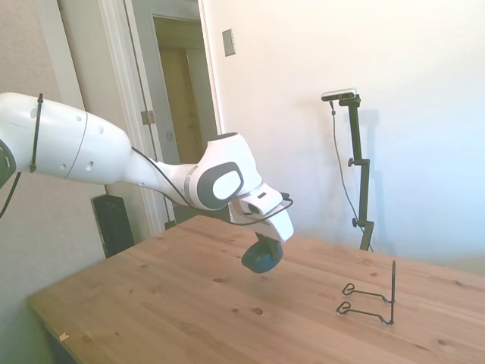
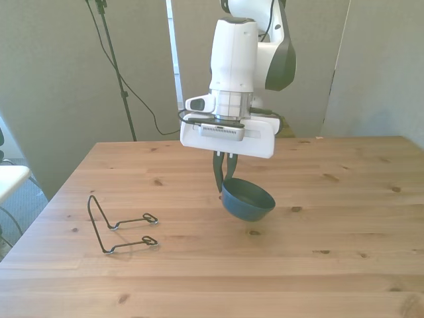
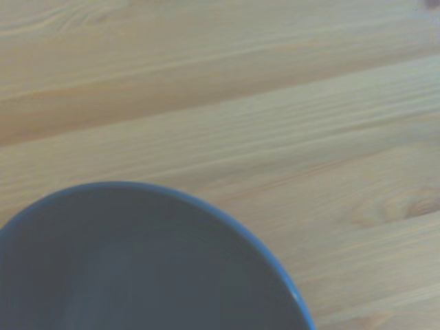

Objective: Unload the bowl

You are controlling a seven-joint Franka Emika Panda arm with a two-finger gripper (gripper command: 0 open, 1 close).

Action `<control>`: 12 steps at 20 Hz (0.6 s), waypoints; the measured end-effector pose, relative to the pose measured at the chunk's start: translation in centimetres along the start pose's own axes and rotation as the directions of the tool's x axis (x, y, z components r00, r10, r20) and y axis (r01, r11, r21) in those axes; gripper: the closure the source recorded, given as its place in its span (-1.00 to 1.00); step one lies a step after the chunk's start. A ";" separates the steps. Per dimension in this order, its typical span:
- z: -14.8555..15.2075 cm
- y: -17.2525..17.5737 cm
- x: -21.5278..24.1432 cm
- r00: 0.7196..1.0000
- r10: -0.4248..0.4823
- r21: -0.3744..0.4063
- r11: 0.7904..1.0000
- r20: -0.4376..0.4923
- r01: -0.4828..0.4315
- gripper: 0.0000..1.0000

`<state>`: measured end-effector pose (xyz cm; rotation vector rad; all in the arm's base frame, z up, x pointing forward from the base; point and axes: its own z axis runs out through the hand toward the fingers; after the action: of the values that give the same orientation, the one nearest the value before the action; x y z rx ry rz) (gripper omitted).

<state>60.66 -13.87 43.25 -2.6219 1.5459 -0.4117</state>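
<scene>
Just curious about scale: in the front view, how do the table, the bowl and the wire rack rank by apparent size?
1. Table
2. Wire rack; nearer the camera, so unsure
3. Bowl

Support surface: a wooden table [image 2: 344,199] of light pine planks, with visible grain and scattered dark knots. The wrist view shows the same plank surface [image 3: 275,103] at close range, somewhat blurred. One item lies directly on the tabletop: a thin black wire rack [image 2: 119,225], positioned toward the front view's left. It rests on two looped feet, with its bent upright end raised off the wood. In the side view the rack [image 1: 371,297] stands near the table's right portion.
</scene>
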 end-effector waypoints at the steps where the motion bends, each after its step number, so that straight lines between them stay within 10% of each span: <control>1: 0.5 0.3 -0.2 0.999 -0.012 0.011 1.000 0.029 0.012 1.00; 12: 6.5 -1.2 2.4 0.968 -0.055 0.004 0.998 0.246 0.056 1.00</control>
<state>64.49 -15.89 37.75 -2.6043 1.3982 -0.0821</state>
